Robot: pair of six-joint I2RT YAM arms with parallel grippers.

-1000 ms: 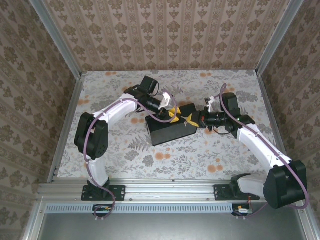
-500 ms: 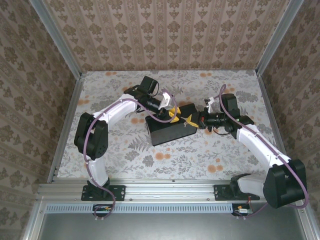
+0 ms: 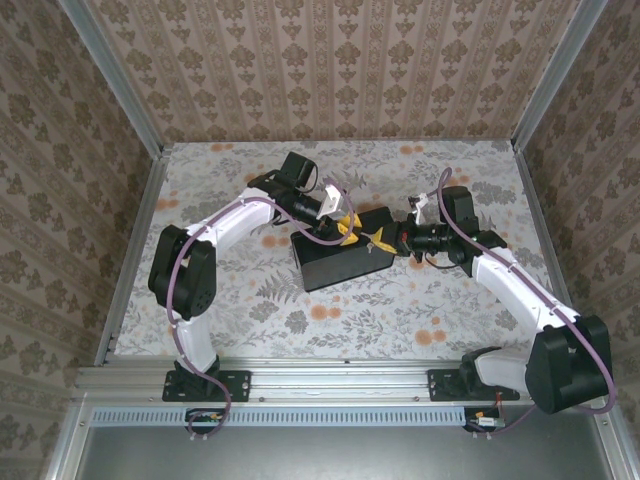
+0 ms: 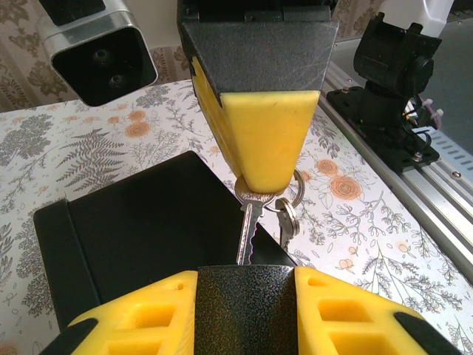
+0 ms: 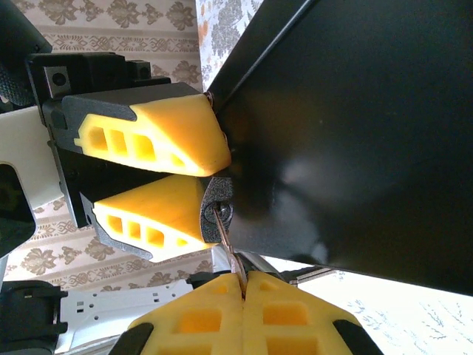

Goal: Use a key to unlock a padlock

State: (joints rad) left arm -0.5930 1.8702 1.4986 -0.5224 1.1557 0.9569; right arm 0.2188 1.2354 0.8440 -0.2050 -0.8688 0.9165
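Padlock (image 4: 247, 299): small dark block with a crinkled finish, clamped between the yellow pads of the left tool (image 5: 211, 176). That tool stands partly closed around it, just above the far edge of the black box (image 4: 140, 229).

Key (image 4: 247, 229): silver, with a toothed blade. Its head is pinched in the right tool (image 5: 244, 285), whose pads press fully together on it. The blade tip meets the padlock's face; how deep it enters cannot be told. A key ring (image 4: 294, 200) with a second key (image 4: 285, 225) hangs loose from the head.

Change over the last second: almost none. From above, both arms keep the same posture and the two tools remain nose to nose. Any shift of the right tool is too slight to call. Neither grip on padlock or key has loosened.

Bearing on the task: this looks like fine work at the keyway, either seating the blade or starting the turn. The shackle is hidden by the pads, so locked or open cannot be told.

Markings: none legible. No brand or lettering can be read on the padlock, key, box, tools or silver camera block (image 4: 96, 48). The desk (image 4: 355, 214) cover shows printed flowers and ferns only.
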